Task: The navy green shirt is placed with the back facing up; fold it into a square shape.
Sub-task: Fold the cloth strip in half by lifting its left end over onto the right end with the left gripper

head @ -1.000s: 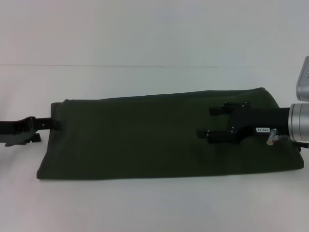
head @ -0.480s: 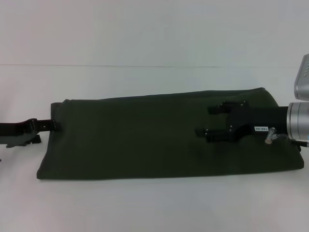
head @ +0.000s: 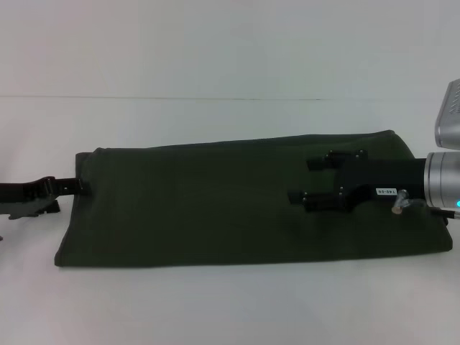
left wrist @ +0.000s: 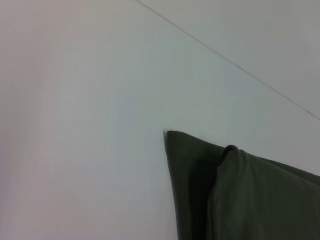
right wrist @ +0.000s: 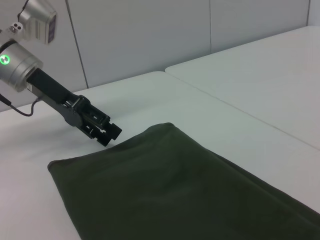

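Right hand [head: 300, 181] crept leftward; navy green shirt [head: 215, 208] — long folded band, plain

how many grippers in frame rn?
2: left gripper at the navy green shirt's left edge; right gripper open above its right part.

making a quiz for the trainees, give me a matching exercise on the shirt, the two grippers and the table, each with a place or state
Things:
1. navy green shirt
2. left gripper
3. right gripper
4. table

Places or states:
A. white, lying under everything
B. over the shirt's right part, jaws apart
C. folded into a long band
D. at the shirt's left edge

Pairs: 1-C, 2-D, 3-B, 4-A
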Robot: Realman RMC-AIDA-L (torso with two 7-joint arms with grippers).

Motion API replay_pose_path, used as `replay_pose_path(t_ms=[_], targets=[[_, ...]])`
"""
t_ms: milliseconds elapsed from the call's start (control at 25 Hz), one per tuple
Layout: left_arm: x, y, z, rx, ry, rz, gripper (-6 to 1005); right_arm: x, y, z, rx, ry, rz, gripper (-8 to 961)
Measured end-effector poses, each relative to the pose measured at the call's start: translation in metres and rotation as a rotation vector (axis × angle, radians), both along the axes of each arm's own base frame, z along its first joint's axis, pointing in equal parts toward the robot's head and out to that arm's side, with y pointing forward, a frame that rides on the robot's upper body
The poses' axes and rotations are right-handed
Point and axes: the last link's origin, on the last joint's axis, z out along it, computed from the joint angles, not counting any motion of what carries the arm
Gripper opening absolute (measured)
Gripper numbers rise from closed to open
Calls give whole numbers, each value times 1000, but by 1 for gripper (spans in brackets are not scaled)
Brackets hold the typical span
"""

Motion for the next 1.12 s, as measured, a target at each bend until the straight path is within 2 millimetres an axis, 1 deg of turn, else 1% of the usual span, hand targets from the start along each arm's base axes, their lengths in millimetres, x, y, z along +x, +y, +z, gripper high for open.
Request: replay_pose_path(t_ms=[520, 1120], targets=[[2, -2, -5, -14, -10, -5, 866, 0, 1, -1, 3, -5, -3, 866], [12, -2, -18, -49, -43, -20, 866, 1, 0, -3, -5, -4, -9, 865]])
